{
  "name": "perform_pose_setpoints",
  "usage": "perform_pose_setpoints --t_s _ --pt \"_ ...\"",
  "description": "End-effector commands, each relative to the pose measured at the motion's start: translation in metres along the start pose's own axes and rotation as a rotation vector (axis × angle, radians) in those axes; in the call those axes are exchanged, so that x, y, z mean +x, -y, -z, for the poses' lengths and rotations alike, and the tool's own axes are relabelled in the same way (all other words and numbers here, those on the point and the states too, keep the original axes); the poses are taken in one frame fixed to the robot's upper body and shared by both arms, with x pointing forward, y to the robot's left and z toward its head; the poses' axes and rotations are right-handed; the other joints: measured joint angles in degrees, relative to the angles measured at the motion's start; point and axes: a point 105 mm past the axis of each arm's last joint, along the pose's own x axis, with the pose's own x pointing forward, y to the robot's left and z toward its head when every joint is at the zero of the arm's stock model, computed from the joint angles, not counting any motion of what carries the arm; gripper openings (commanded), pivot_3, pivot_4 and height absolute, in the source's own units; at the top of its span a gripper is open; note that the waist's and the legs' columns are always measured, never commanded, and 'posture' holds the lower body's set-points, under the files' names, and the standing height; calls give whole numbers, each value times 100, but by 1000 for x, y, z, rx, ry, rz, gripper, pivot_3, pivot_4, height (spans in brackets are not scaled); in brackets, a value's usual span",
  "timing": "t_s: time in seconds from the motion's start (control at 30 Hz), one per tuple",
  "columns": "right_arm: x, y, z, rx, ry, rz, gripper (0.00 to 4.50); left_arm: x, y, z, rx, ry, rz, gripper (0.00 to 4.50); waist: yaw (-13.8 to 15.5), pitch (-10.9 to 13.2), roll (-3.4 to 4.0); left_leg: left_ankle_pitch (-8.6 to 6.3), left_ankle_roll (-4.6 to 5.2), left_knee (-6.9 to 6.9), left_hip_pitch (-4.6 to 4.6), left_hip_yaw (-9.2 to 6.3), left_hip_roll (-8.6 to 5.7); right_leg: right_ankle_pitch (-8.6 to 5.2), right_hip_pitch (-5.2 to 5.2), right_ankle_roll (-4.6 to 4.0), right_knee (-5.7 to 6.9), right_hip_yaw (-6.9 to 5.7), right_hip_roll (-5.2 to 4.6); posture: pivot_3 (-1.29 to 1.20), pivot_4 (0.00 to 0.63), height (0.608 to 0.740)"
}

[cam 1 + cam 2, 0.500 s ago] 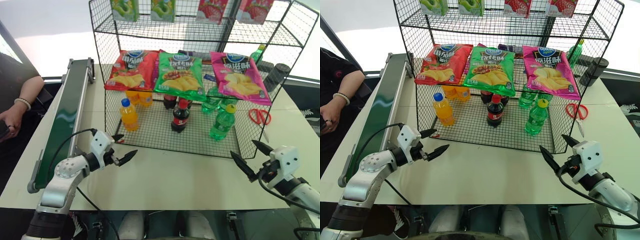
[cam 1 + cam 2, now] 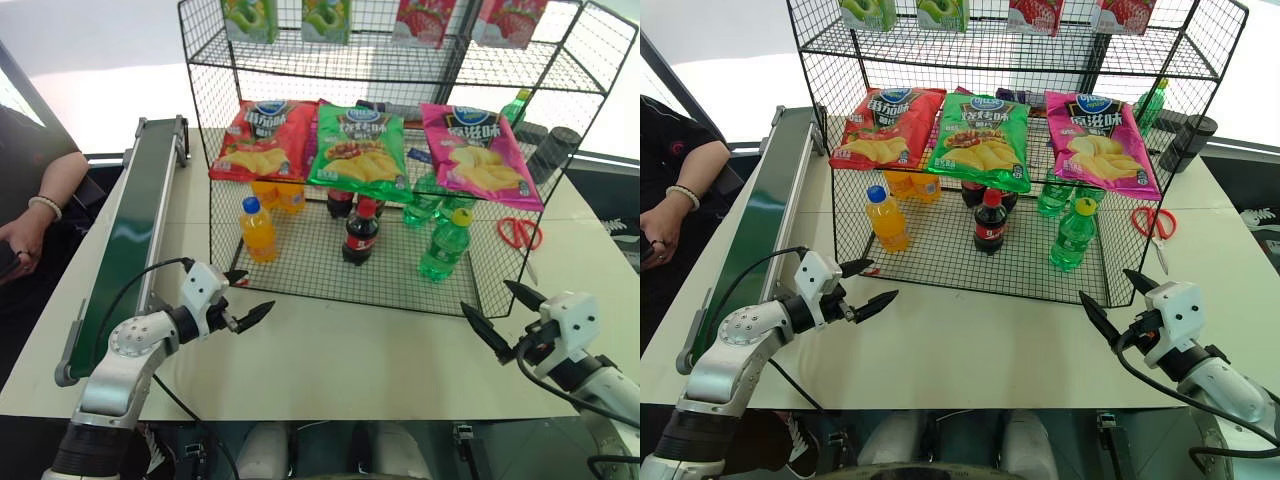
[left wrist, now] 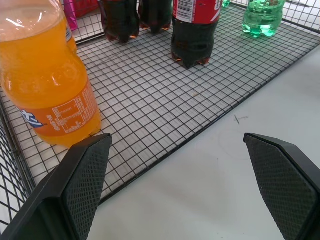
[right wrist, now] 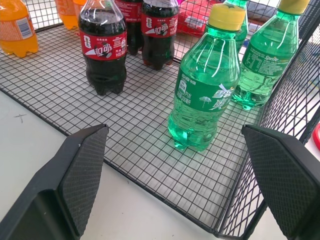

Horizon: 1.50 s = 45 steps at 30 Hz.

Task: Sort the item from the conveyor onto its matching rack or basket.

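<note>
Left arm [image 2: 135,345]: silver-grey rounded metal links, round joint cap with small screws, black cable looping from the forearm toward 12 o'clock. White boxy wrist housings on both arms. Left gripper [image 2: 250,297] and right gripper [image 2: 508,312]: two black pointed fingers each, with cross-hatched pads [image 3: 87,180]. Right arm [image 2: 600,385]: grey, black cables.

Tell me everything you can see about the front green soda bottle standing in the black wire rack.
The green soda bottle is small, of translucent green plastic, with a yellow cap and a green label bearing white print. It looks full and stands upright on the grid floor of the wire rack, toward its right side, in front of more green bottles. Nothing grips it; only the rack floor touches it. A dark cola bottle stands apart on its left.
</note>
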Motion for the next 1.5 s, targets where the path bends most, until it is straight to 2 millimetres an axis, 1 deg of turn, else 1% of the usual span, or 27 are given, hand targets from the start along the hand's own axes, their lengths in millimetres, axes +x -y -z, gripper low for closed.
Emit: perform_pose_setpoints --t_s 0.03,1.5 --pt "0 0 -10 -17 35 2 4447 -2 -4 -13 36 35 -14 4500 0 0 0 0 0 0 0 0 0 0 0 0 0 0 0 0 150 732" --pt "3 1 -5 -20 44 -3 4447 2 -7 -14 49 47 -14 4500 0 0 0 0 0 0 0 0 0 0 0 0 0 0 1 0 150 732"
